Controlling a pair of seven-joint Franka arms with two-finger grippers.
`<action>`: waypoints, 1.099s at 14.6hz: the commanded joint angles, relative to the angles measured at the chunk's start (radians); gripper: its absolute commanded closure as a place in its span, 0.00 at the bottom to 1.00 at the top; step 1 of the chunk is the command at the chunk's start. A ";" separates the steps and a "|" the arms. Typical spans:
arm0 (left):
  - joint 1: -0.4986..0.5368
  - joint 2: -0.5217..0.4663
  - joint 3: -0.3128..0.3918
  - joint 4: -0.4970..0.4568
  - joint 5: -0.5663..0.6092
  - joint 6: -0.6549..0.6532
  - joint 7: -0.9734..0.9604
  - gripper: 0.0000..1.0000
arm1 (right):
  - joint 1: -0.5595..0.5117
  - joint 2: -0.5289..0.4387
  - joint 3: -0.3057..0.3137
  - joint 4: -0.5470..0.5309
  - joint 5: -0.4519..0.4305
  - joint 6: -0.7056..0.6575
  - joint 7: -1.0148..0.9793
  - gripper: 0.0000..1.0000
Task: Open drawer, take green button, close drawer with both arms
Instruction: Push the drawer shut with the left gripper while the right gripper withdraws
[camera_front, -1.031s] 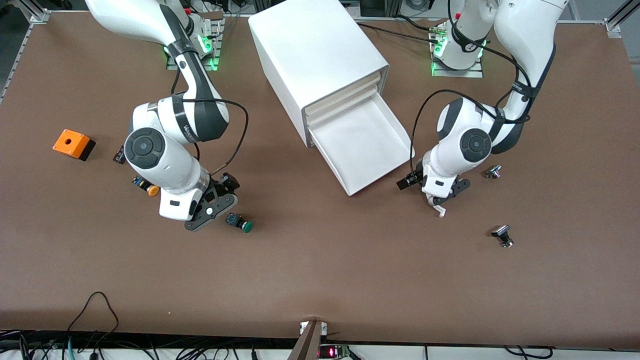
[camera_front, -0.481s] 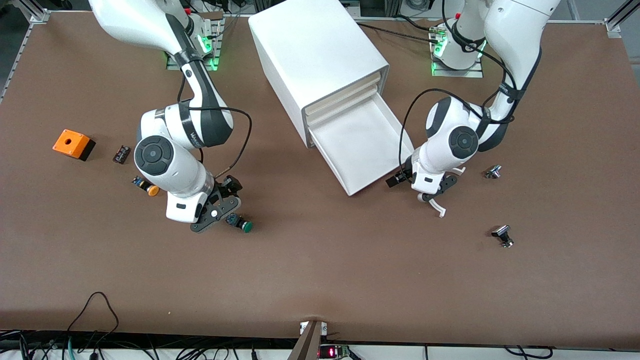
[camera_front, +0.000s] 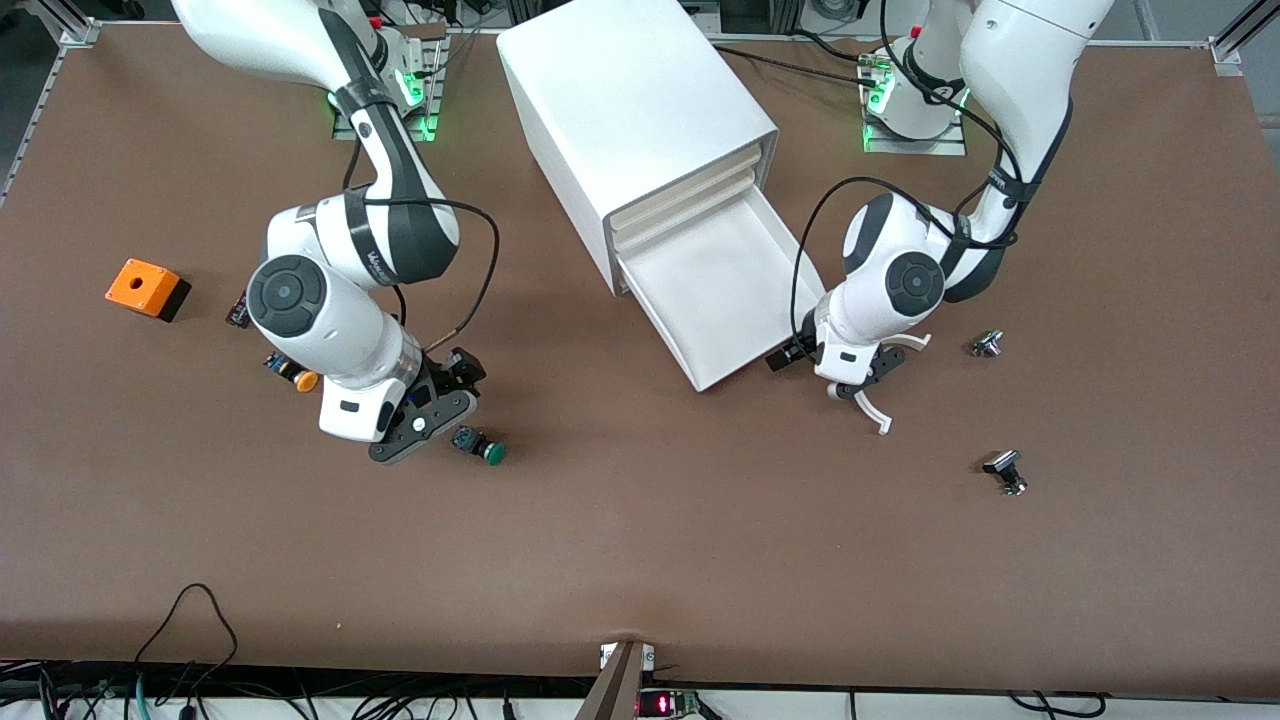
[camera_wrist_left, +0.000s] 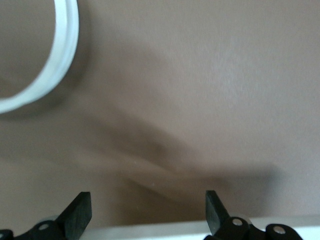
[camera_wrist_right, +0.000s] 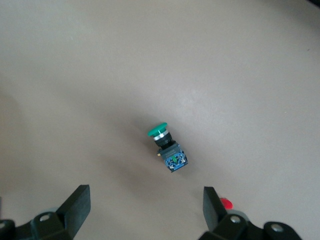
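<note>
The white cabinet (camera_front: 630, 110) stands at the table's robot end. Its lowest drawer (camera_front: 720, 290) is pulled out and holds nothing. The green-capped button (camera_front: 482, 447) lies on its side on the table toward the right arm's end, nearer the front camera than the cabinet. My right gripper (camera_front: 425, 420) is open high above the table. In the right wrist view the button (camera_wrist_right: 167, 147) lies ahead of the open right gripper (camera_wrist_right: 145, 210), apart from both fingers. My left gripper (camera_front: 855, 385) is open and empty, low over the table beside the drawer's front corner. Only bare table and a white edge of the drawer lie between its fingers in the left wrist view (camera_wrist_left: 146, 212).
An orange box (camera_front: 147, 288), a small dark part (camera_front: 238, 315) and an orange-capped button (camera_front: 295, 377) lie by the right arm. Two small metal parts (camera_front: 987, 344) (camera_front: 1006, 472) lie toward the left arm's end. A red bit (camera_wrist_right: 226, 203) shows by one right finger.
My left gripper has moved across the table toward the open drawer's front corner. My right gripper shifted toward the green button, then drew back a little. The button has not moved.
</note>
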 joint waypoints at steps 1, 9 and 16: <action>-0.018 -0.056 -0.033 -0.056 -0.021 -0.018 -0.064 0.00 | -0.012 -0.043 0.013 -0.005 0.021 -0.003 0.059 0.00; -0.019 -0.126 -0.209 -0.143 -0.198 -0.096 -0.075 0.00 | -0.014 -0.164 -0.010 -0.005 0.005 -0.176 0.349 0.00; -0.019 -0.139 -0.268 -0.143 -0.198 -0.155 -0.062 0.00 | -0.184 -0.261 -0.011 -0.005 0.005 -0.393 0.426 0.00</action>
